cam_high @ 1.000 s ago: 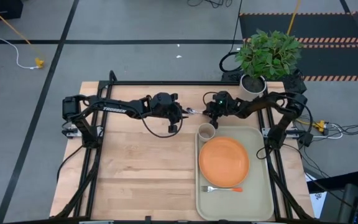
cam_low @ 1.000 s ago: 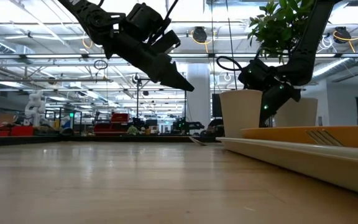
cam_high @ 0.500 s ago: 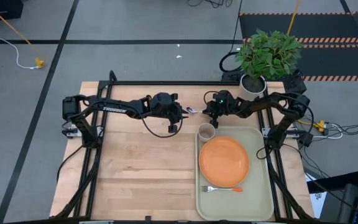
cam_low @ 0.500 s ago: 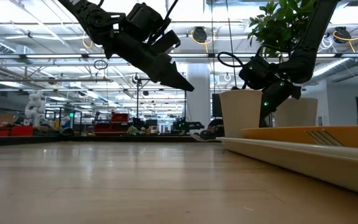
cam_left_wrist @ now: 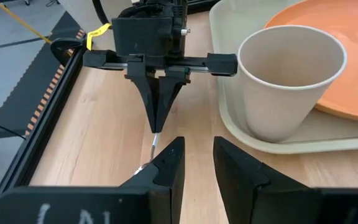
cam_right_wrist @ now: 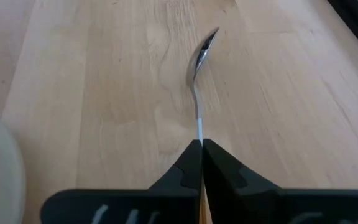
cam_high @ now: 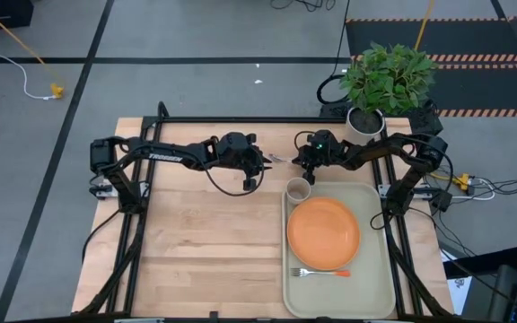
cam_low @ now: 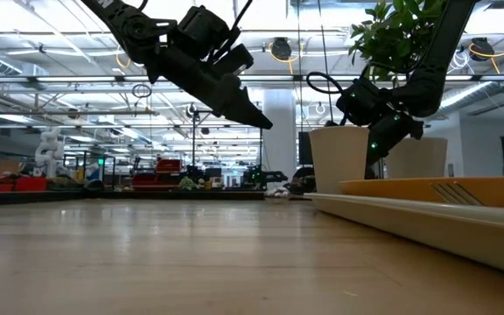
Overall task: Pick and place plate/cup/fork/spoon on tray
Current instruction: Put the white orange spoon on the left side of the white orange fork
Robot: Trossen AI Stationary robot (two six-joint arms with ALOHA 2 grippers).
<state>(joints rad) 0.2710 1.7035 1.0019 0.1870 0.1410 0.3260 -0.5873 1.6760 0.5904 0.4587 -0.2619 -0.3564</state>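
The spoon [cam_right_wrist: 197, 99] lies on the wood between my two grippers, just beyond the tray's far left corner; it also shows in the high view [cam_high: 276, 160]. My right gripper [cam_right_wrist: 201, 149] is shut on it and stands at the spoon's right [cam_high: 294, 162]. My left gripper [cam_left_wrist: 197, 155] is open and empty, hovering above the table at the spoon's left [cam_high: 262, 162]. The tan cup [cam_high: 297, 189], the orange plate [cam_high: 323, 226] and the fork [cam_high: 321, 272] rest on the tray [cam_high: 377, 269]. My right gripper pinches the spoon's handle [cam_right_wrist: 199, 134] between its two fingers, where the silver shaft meets the orange end. The fingers slant down from the table's right and lie along the spoon. The handle is raised and the bowl [cam_right_wrist: 206, 42] points away, low at the wood.
A white pot with a green plant [cam_high: 386, 81] stands at the table's far right corner, behind my right arm. Black frame rails [cam_high: 240, 119] run along the table's far edge and both sides. Bare wood [cam_high: 205, 251] lies left of the tray.
My right gripper has gone up a little with the spoon's handle, still shut on it.
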